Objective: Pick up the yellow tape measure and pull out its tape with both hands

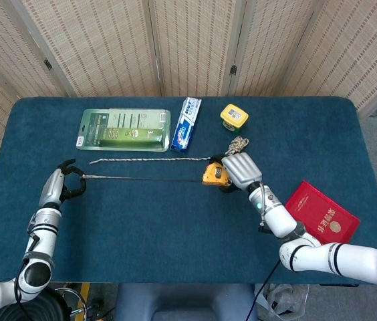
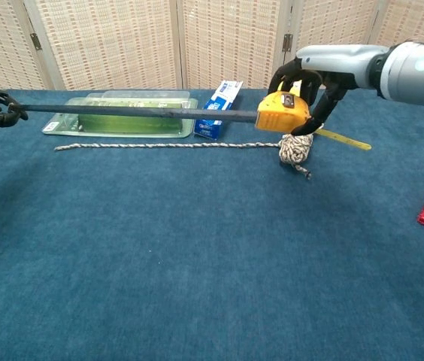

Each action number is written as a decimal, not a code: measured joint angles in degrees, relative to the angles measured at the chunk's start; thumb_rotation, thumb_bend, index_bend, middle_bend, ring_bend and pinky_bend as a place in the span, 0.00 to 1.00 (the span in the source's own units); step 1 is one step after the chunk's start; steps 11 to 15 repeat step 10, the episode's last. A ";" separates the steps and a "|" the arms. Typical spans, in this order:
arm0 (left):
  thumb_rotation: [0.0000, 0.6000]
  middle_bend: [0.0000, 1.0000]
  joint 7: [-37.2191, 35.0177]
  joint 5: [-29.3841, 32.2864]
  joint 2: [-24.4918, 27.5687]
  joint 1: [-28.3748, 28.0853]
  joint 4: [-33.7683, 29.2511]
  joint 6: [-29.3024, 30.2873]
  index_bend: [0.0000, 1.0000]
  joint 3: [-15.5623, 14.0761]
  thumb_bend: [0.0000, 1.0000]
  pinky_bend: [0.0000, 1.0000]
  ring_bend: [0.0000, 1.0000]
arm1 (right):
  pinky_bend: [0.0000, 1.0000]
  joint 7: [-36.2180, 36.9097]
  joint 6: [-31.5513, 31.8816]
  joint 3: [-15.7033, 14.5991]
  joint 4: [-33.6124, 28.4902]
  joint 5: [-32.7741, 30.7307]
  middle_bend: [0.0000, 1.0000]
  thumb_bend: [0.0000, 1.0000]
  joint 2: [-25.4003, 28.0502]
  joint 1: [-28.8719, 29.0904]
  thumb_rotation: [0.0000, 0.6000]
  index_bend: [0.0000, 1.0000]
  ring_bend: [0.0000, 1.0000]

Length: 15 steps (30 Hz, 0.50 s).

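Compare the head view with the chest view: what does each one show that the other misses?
Only the head view shows the small yellow box near the far edge, the whole red booklet, and both forearms from above.

Only the chest view shows that the yellow tape measure and its tape are held above the table, plus a yellow strip sticking out behind the case.

Both show the right hand holding the case, the left hand holding the tape's end, the braided rope, the green blister pack and the blue box.
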State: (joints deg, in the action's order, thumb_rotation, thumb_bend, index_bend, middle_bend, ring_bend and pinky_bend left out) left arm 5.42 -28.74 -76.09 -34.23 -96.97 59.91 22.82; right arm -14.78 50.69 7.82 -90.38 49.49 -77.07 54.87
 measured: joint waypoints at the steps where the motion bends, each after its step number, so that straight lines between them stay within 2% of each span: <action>1: 1.00 0.15 -0.15 0.27 0.21 0.04 0.18 -0.24 0.75 0.01 0.65 0.00 0.00 | 0.31 0.18 0.10 -0.07 -0.13 0.38 0.53 0.27 0.38 -0.39 1.00 0.60 0.44; 8: 1.00 0.15 -0.95 1.44 1.50 0.53 1.38 -1.57 0.75 -0.31 0.65 0.00 0.00 | 0.31 1.62 0.61 -0.68 -0.87 3.03 0.53 0.27 3.06 -3.27 1.00 0.60 0.44; 15: 1.00 0.15 -1.17 1.63 1.67 0.61 1.65 -1.86 0.75 -0.43 0.65 0.00 0.00 | 0.31 2.22 0.63 -0.71 -0.93 3.48 0.53 0.27 3.33 -3.85 1.00 0.60 0.44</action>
